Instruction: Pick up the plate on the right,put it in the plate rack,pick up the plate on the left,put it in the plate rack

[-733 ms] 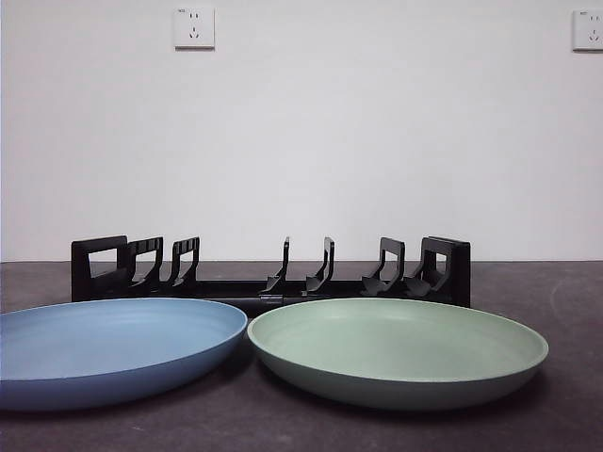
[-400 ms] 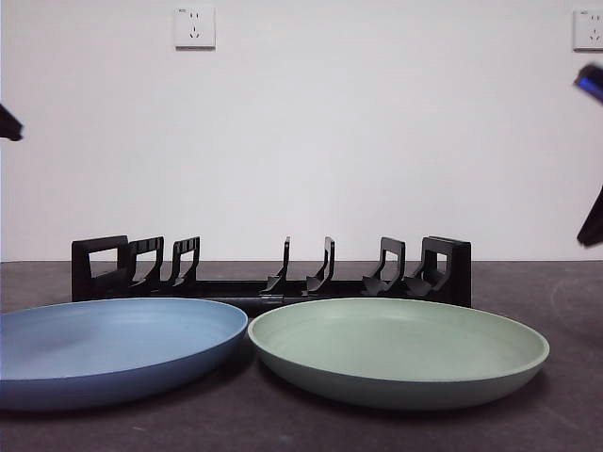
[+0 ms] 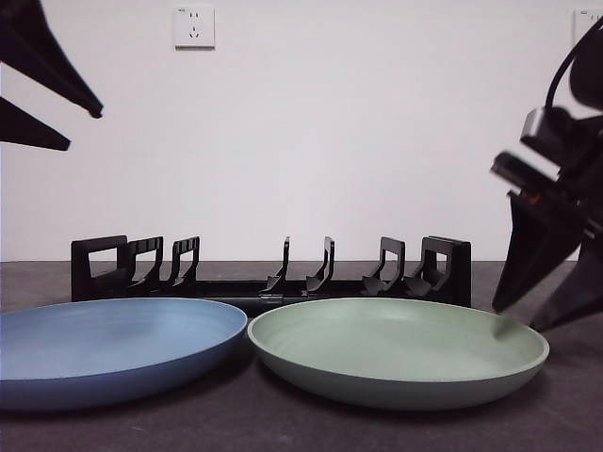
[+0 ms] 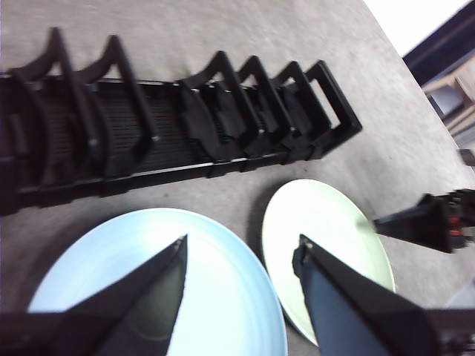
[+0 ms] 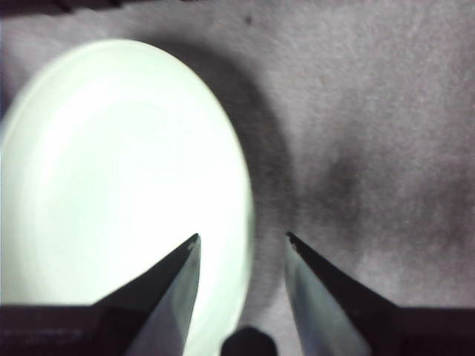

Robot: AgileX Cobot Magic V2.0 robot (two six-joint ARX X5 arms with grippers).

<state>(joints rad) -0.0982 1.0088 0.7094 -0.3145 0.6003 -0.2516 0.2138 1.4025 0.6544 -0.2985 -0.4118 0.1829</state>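
Observation:
The green plate lies on the right and the blue plate on the left, both flat on the dark table in front of the black plate rack. My right gripper is open and low at the green plate's right edge. In the right wrist view the rim of the green plate runs between the jaws of the right gripper. My left gripper hangs open, high at the top left. The left wrist view shows the left gripper above the blue plate, with the green plate and rack beyond.
The rack's slots hold nothing. A white wall with two sockets stands behind the table. Bare dark tabletop shows to the right of the green plate and in front of both plates.
Both arms have come into the front view. The right gripper dropped from the upper right edge down to the green plate's right rim. The left gripper moved further in at the top left.

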